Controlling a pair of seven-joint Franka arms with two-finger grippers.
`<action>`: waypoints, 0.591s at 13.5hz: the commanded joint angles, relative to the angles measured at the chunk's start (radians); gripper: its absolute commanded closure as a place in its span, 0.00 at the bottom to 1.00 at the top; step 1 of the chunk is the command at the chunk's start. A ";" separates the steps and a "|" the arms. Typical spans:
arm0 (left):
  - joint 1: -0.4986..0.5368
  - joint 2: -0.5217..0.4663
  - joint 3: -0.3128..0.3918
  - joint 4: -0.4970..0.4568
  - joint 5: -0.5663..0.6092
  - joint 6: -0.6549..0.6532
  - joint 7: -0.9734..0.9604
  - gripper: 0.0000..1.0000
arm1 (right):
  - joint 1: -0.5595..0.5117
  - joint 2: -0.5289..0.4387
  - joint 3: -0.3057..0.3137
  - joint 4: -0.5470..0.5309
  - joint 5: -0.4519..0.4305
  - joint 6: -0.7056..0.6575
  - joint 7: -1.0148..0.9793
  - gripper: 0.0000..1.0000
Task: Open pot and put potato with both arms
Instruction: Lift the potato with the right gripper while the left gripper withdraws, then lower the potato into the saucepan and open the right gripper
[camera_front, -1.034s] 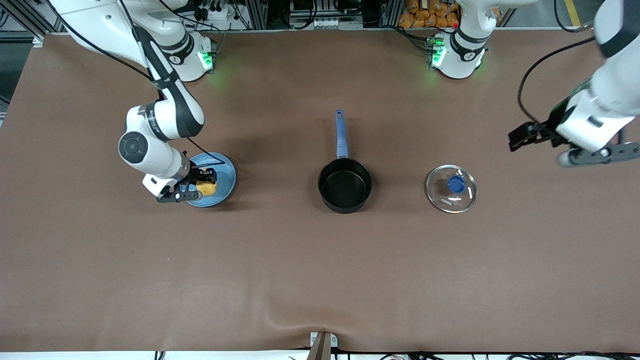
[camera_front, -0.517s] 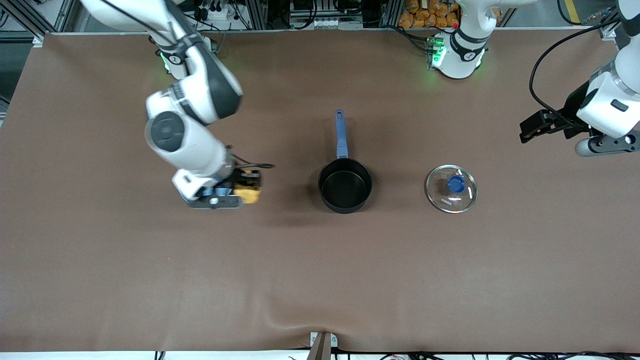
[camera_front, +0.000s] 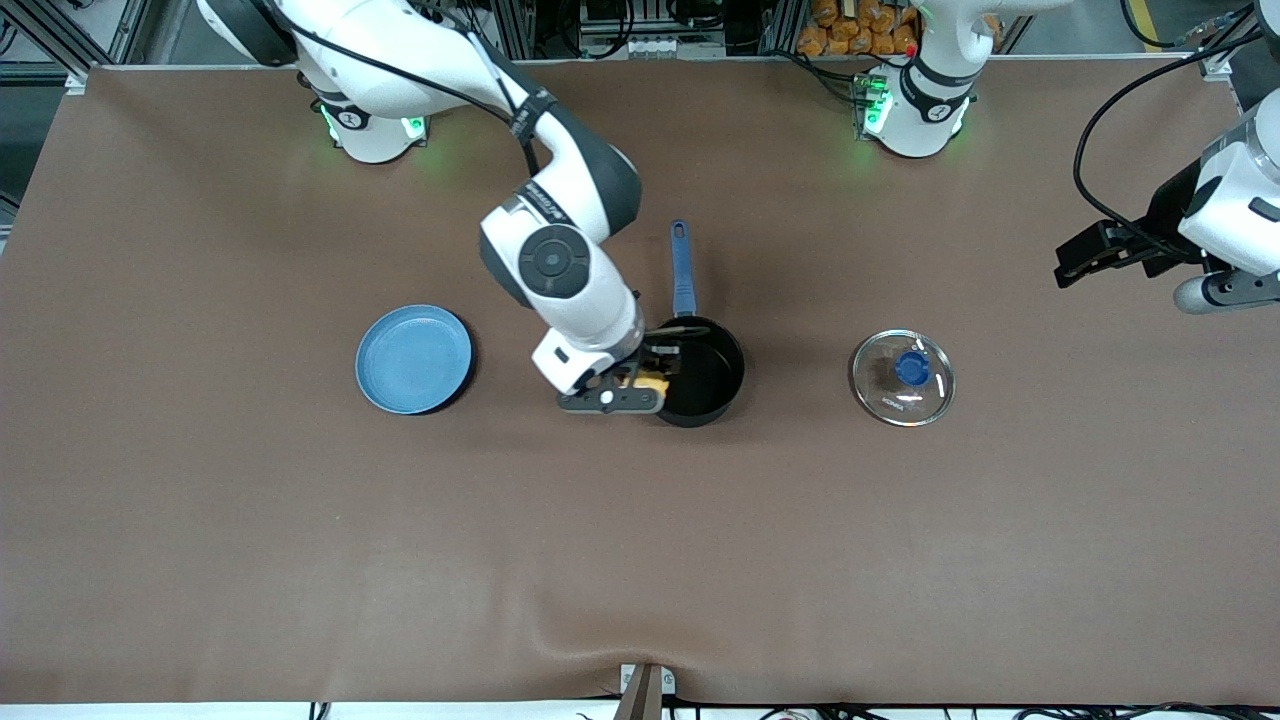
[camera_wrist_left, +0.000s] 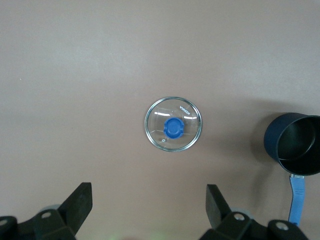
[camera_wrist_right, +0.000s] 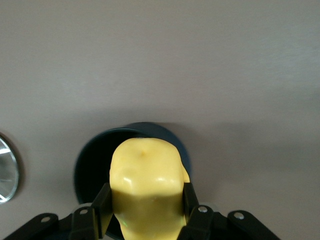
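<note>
The black pot (camera_front: 700, 375) with its blue handle (camera_front: 682, 265) stands uncovered at the table's middle. My right gripper (camera_front: 648, 380) is shut on the yellow potato (camera_front: 652, 383) and holds it over the pot's rim on the right arm's side. In the right wrist view the potato (camera_wrist_right: 146, 187) fills the space between the fingers (camera_wrist_right: 100, 207), with the pot (camera_wrist_right: 92, 162) under it. The glass lid (camera_front: 902, 377) with its blue knob lies on the table beside the pot, toward the left arm's end. My left gripper (camera_front: 1085, 262) is open and empty, up over the table's left-arm end. The left wrist view shows the lid (camera_wrist_left: 173, 123) and the pot (camera_wrist_left: 295, 145).
A flat light-blue plate (camera_front: 413, 359) lies empty on the table toward the right arm's end, beside the pot. The brown table cover (camera_front: 640, 550) stretches wide nearer to the front camera.
My right gripper has lifted the potato off the plate and carried it across to over the pot's rim. My left gripper has drifted a little farther toward its end of the table.
</note>
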 joint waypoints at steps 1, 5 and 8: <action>0.001 -0.001 0.008 0.027 -0.021 -0.035 0.020 0.00 | 0.043 0.069 -0.009 0.064 -0.003 0.048 0.059 1.00; -0.012 -0.007 0.039 0.019 -0.028 -0.035 0.032 0.00 | 0.081 0.118 -0.015 0.062 -0.013 0.058 0.084 1.00; -0.029 -0.013 0.041 -0.007 -0.028 -0.035 0.043 0.00 | 0.106 0.134 -0.016 0.061 -0.015 0.059 0.095 1.00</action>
